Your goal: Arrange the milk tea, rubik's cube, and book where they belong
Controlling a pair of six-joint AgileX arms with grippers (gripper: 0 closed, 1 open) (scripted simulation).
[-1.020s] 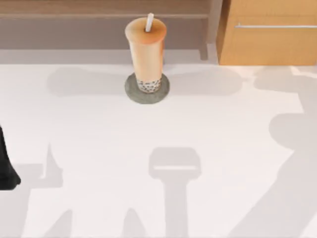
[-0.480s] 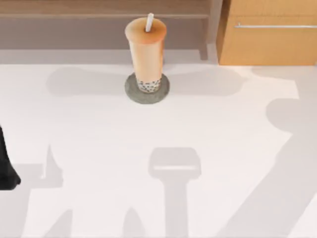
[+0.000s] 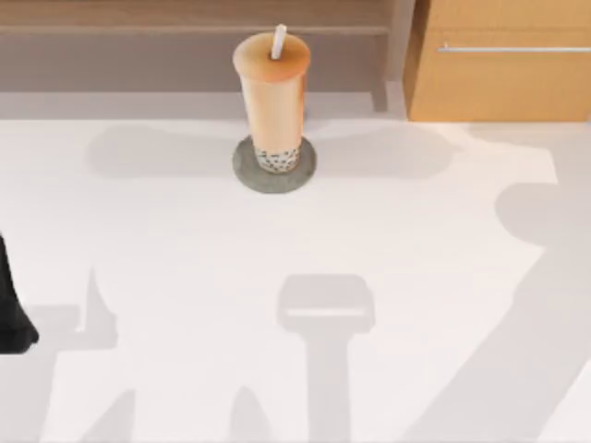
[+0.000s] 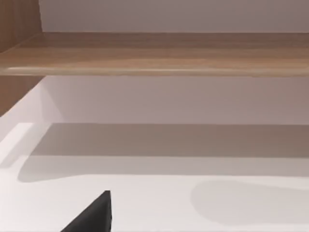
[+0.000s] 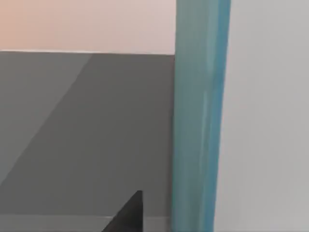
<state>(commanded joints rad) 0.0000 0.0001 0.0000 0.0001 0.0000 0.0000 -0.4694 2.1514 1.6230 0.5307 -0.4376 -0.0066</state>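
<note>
- The table [image 3: 166, 249] is a plain white surface, crossed by soft grey shadows of the arms.
- Along its far edge runs a low wooden shelf [image 3: 138, 18]; the left wrist view looks along a wooden shelf board [image 4: 154, 53] with a pale wall behind it and the white surface below.
- At the far right of the table stands a wooden cabinet [image 3: 503, 83] with a slim metal handle [image 3: 512, 48] across its front.
- My left arm [image 3: 11, 314] is a dark shape at the table's left edge, near the front; whether its fingers are apart or together I cannot tell. One dark fingertip [image 4: 94, 215] shows in the left wrist view.
- The milk tea [image 3: 271, 97] stands upright near the far edge, left of the cabinet and well apart from the left arm, which is off to its left and nearer the front.
- The cup stands on a flat grey round coaster [image 3: 247, 171], touching it. It holds a peach-tan drink with dark pearls at the base, and a white straw [image 3: 278, 41] rises from its tan top.
- The right wrist view shows a dark fingertip [image 5: 128, 215] before a grey surface, with an upright teal panel [image 5: 198, 116] just beside it; I cannot tell how that gripper's fingers stand.
</note>
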